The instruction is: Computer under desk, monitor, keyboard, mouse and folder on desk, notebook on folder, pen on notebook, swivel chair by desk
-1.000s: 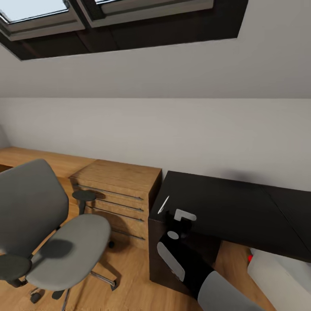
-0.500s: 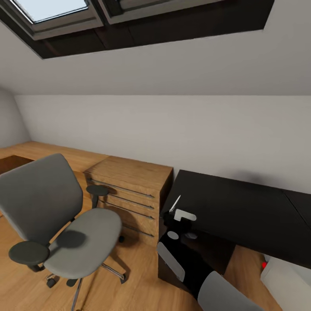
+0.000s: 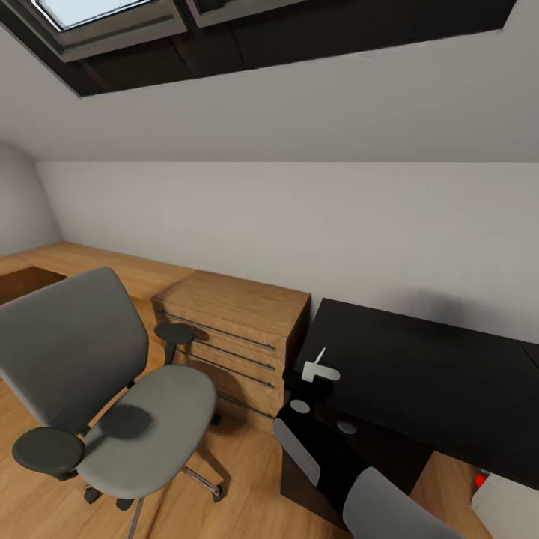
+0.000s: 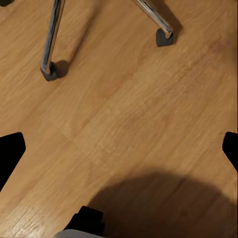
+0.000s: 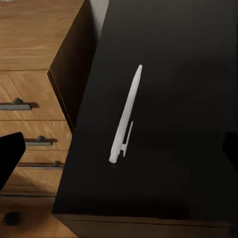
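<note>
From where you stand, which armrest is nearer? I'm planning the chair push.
The swivel chair's front armrest, low in the head view; the other armrest sits beside the wooden drawers.

Wooden drawer cabinet, wood floor, possibly skylight.

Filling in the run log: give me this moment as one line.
pen: lying on desk near its corner | right gripper: open above pen | left gripper: open over floor | swivel chair: seat bare

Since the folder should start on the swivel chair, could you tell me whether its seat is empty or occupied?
Empty: in the head view the swivel chair shows a bare grey seat with no folder on it.
</note>
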{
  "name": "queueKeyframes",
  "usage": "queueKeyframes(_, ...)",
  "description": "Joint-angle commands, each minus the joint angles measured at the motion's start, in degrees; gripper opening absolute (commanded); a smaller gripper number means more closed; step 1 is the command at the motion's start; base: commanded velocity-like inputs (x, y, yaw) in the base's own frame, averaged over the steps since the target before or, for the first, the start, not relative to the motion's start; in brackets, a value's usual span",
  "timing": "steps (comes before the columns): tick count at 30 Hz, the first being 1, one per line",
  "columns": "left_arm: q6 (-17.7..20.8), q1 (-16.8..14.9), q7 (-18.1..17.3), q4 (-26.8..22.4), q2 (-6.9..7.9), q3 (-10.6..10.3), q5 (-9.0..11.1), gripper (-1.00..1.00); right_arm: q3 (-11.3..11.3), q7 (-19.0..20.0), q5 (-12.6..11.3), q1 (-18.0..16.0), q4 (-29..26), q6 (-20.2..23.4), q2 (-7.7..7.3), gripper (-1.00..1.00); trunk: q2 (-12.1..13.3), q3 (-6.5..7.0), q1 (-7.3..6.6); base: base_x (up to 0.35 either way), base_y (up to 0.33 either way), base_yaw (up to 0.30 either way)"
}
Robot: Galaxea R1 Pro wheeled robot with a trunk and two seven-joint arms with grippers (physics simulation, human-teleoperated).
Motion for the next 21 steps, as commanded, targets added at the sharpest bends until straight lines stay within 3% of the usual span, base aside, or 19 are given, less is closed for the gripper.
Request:
queueKeyframes(1,-0.52,-0.06,0.37,0.00,-0.29,-0.48,0.48,1.00,0.50,-0.56,-0.04,-0.36,0.31,-0.29,-0.01,1.00,-0.01,-0.06,0.02,0.000,0.000,0.000)
queueKeyframes(16,-0.79,-0.06,0.37,0.01,-1.15,-0.48,0.60,1.00,1.49,-1.31,4.05,-0.16,5.13,-1.03,-1.05,1.00,-0.01,-0.06,0.02,0.002,0.000,0.000)
queueKeyframes(21,-0.80,-0.06,0.37,0.01,-1.15,-0.54,0.66,1.00,1.50,-1.31,5.28,-0.18,5.37,-1.03,-1.04,1.00,-0.01,-0.06,0.02,0.197,0.000,0.000)
